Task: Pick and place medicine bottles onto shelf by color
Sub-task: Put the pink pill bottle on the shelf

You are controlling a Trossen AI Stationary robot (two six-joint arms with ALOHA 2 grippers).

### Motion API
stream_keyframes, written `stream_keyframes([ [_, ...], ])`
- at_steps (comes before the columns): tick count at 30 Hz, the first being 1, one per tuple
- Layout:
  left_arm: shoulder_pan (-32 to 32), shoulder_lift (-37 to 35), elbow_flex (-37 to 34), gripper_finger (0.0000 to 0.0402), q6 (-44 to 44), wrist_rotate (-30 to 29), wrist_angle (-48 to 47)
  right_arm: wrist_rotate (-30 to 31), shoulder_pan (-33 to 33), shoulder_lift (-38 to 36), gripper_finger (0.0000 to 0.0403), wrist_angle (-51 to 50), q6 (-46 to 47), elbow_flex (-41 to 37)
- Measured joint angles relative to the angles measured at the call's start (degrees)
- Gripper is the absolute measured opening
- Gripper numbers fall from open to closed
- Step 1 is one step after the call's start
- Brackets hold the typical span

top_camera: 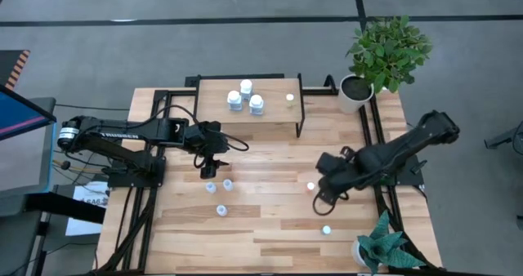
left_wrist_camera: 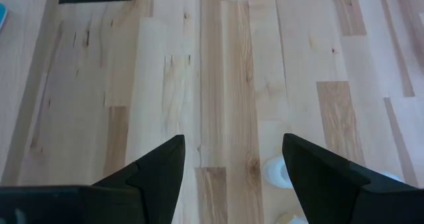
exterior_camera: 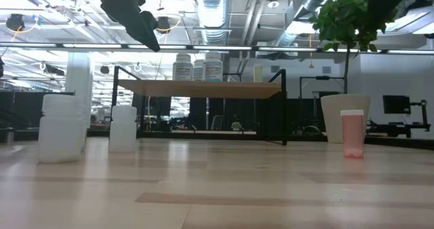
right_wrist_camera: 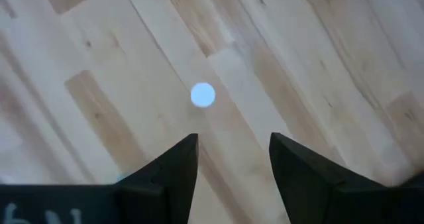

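Observation:
The shelf (top_camera: 270, 121) stands at the table's far middle with three larger white medicine bottles (top_camera: 246, 98) and one tiny bottle (top_camera: 289, 98) on its top. Three small pale-blue bottles (top_camera: 219, 193) stand upright on the table just nearer than my left gripper (top_camera: 209, 170), which hangs open above the table. An orange-tinted bottle (top_camera: 310, 186) and another tiny bottle (top_camera: 326, 229) stand right of centre. My right gripper (top_camera: 321, 196) hovers open beside the orange bottle. In its wrist view a pale round cap (right_wrist_camera: 203, 95) lies ahead of the open fingers (right_wrist_camera: 179, 161).
A leafy plant in a white pot (top_camera: 356, 92) stands at the far right corner and a second potted plant (top_camera: 382, 250) at the near right corner. Black frame rails (top_camera: 372, 129) run along both sides. Bare planks (top_camera: 270, 170) lie between the arms.

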Motion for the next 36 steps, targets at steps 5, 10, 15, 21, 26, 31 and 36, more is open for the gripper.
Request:
stream_keyframes([
  [5, -0.01, 0.00, 0.00, 0.0242, -0.15, 0.02, 0.02, -0.11, -0.56, 3.33, 0.0204, 2.68, -0.22, -2.73],
  [10, -0.01, 0.00, 0.00, 0.0242, -0.17, 0.02, 0.02, -0.70, -1.58, 4.14, 0.0204, 9.60, -3.89, -5.14],
  [15, -0.01, 0.00, 0.00, 0.0242, -0.19, 0.04, 0.02, -2.49, -3.09, 4.11, 0.0203, 16.31, -7.72, -8.15],
  [21, -0.01, 0.00, 0.00, 0.0242, -0.57, 0.09, 0.04, -4.49, -5.47, 4.14, 0.0200, 16.53, -7.57, -12.18],
  [26, -0.01, 0.00, 0.00, 0.0242, -0.61, 0.08, 0.03, -9.66, -6.69, 4.14, 0.0203, 22.00, -10.08, -14.96],
  [31, -0.01, 0.00, 0.00, 0.0242, -0.61, 0.07, 0.02, -10.64, -6.69, 4.14, 0.0201, 24.97, -12.10, -15.74],
  [36, -0.01, 0.00, 0.00, 0.0242, -0.61, 0.07, 0.02, -10.51, -6.68, 4.14, 0.0204, 25.30, -11.11, -15.76],
])
